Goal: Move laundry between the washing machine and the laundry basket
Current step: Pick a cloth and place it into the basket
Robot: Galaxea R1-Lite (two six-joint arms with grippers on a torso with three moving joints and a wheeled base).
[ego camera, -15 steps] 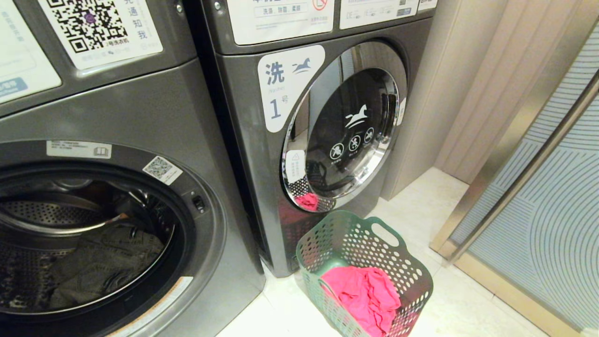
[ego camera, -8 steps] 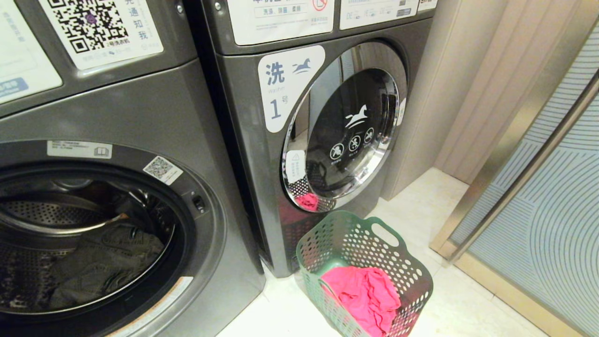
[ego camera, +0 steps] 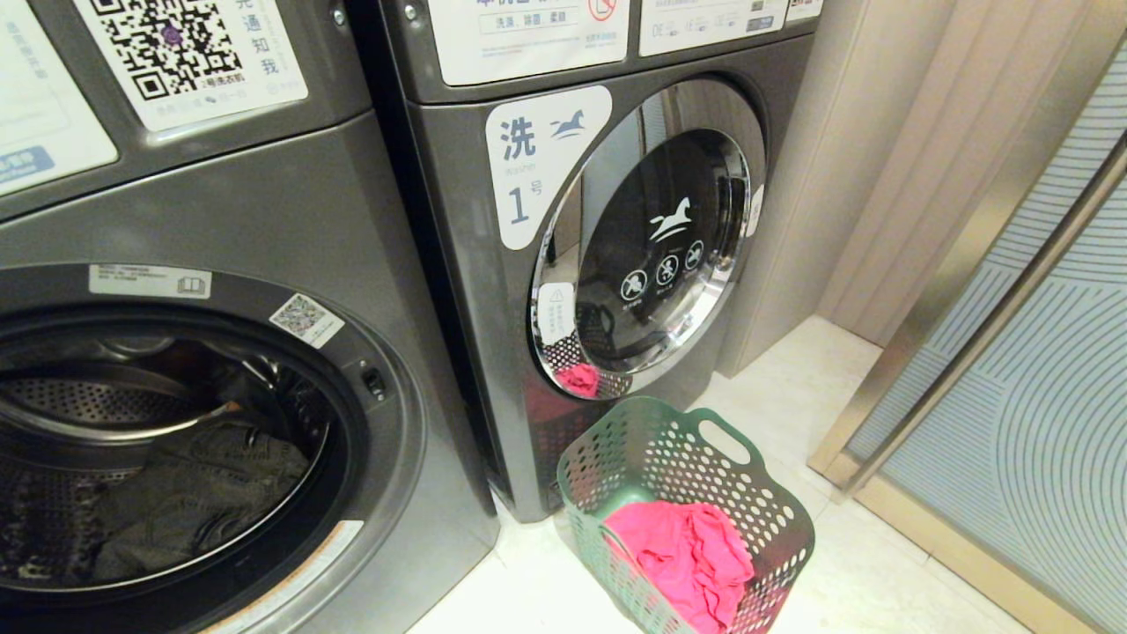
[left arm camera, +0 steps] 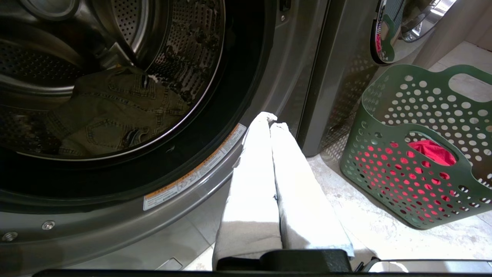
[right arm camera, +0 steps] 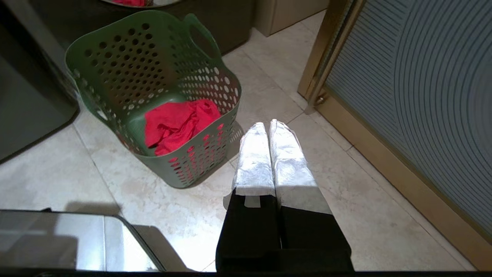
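red garment [ego camera: 687, 555] in green basket [ego camera: 775, 506], olive garment [ego camera: 194, 502] in drum [ego camera: 79, 405]

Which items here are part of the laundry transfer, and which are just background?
Job:
- open washing machine
- olive-grey garment in its drum
- green laundry basket on the floor
- red garment in the basket
- left gripper and right gripper, both shut and empty

Background:
- washer labelled 1, door shut
- patterned sliding door
- beige wall panel
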